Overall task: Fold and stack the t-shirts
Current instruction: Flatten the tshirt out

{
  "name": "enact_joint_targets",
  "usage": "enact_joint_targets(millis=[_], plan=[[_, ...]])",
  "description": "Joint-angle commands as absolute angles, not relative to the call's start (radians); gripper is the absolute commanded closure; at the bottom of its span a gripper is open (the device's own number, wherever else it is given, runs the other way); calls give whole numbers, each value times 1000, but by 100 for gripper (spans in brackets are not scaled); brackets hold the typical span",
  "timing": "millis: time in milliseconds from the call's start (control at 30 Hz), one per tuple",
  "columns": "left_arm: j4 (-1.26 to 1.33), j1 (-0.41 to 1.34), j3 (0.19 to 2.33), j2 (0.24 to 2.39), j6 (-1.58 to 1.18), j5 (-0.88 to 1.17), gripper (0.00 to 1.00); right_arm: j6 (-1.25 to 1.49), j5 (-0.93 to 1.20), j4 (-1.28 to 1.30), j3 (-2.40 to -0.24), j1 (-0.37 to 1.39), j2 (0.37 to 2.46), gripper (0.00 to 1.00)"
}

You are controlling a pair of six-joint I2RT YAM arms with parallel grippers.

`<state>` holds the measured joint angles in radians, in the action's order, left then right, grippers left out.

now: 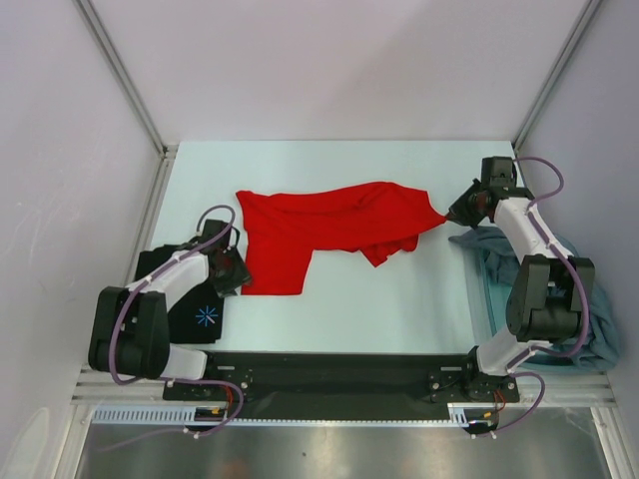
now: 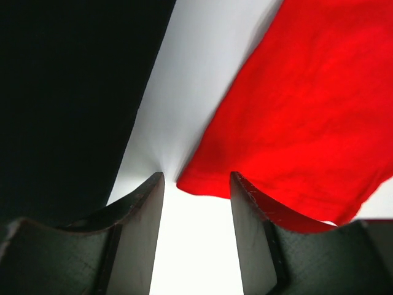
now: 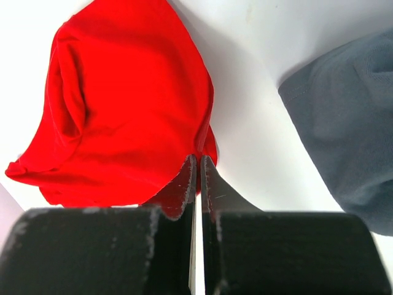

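Note:
The red t-shirt (image 1: 319, 230) lies spread and rumpled across the middle of the table. My right gripper (image 1: 454, 213) is shut on its right tip and pulls it to a point; the wrist view shows the red cloth (image 3: 123, 110) pinched between the closed jaws (image 3: 199, 161). My left gripper (image 1: 238, 274) is open and empty, low over the table at the shirt's lower left corner (image 2: 202, 181), which lies just ahead of the jaws (image 2: 196, 181). The black t-shirt (image 1: 195, 299) with a starburst print lies folded at the left, under the left arm. Teal-grey t-shirts (image 1: 589, 309) are heaped at the right.
The white table (image 1: 379, 309) has metal frame posts at its back corners and grey walls around it. A black base rail (image 1: 339, 374) runs along the near edge. The grey pile (image 3: 350, 129) lies close to the right gripper.

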<state>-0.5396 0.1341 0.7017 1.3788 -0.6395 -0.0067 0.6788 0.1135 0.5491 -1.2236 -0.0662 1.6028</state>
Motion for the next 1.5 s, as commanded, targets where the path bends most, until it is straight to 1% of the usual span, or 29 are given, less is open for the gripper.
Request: enact_joint_targets(millis=[0,133,233,267,333,433,467,533,600,633,733,800,900,933,967,1033,1067,1133,1167,1200,1233,1267,1300,1400,1467], plan=[[-517,126,710,1405,-660,-12,48,673,117,523,-1275,-77,1608,100],[-488,126,686,1419,-672,18,50,673,117,520,-1284,-83,1614,100],[-462,126,681,1440,-667,29,53,680,118,517,-1285,-83,1617,100],[-451,126,684,1448,-658,32,57,681,120,515,-1285,-83,1617,100],[-449,126,695,1471,-655,38,60,684,118,514,-1287,-83,1621,100],[-437,126,707,1479,-661,49,68,695,112,512,-1298,-83,1632,100],[-436,126,713,1471,-667,55,75,706,113,512,-1302,-83,1637,100],[-436,126,719,1459,-680,55,81,715,121,505,-1321,-80,1646,100],[-457,126,745,1430,-680,25,94,722,120,496,-1344,-72,1661,100],[-472,126,759,1419,-680,9,99,726,112,492,-1351,-69,1666,100],[-526,126,854,1385,-673,-61,100,744,118,419,-1376,-61,1684,100],[-543,126,955,1384,-673,-93,100,752,123,365,-1411,-54,1724,100],[-563,126,1133,1413,-684,-126,100,733,121,319,-1579,-34,1828,100],[-561,126,1184,1442,-687,-144,100,724,117,304,-1626,-29,1854,100],[-563,124,1291,1459,-678,-155,100,726,118,295,-1729,-28,1880,100],[-561,124,1400,1512,-664,-201,100,738,118,273,-1830,-23,1958,100],[-558,123,1511,1531,-637,-215,100,748,120,255,-1920,-21,1980,100],[-546,123,1632,1578,-591,-254,100,742,94,206,-2004,-11,2029,100],[-543,123,1758,1630,-550,-264,100,738,89,195,-2090,-9,2046,100],[-538,120,1822,1655,-528,-267,100,741,87,177,-2138,-9,2062,100],[-534,115,1959,1710,-488,-256,100,745,83,157,-2211,-8,2089,100],[-532,114,2026,1733,-470,-256,100,744,69,140,-2242,-6,2097,100],[-525,114,2152,1774,-442,-261,100,744,63,100,-2267,-5,2103,100],[-439,114,2317,1807,-381,-247,100,746,32,42,-2333,-8,2100,100],[-370,114,2356,1801,-353,-238,100,750,12,11,-2390,-15,2095,100]])
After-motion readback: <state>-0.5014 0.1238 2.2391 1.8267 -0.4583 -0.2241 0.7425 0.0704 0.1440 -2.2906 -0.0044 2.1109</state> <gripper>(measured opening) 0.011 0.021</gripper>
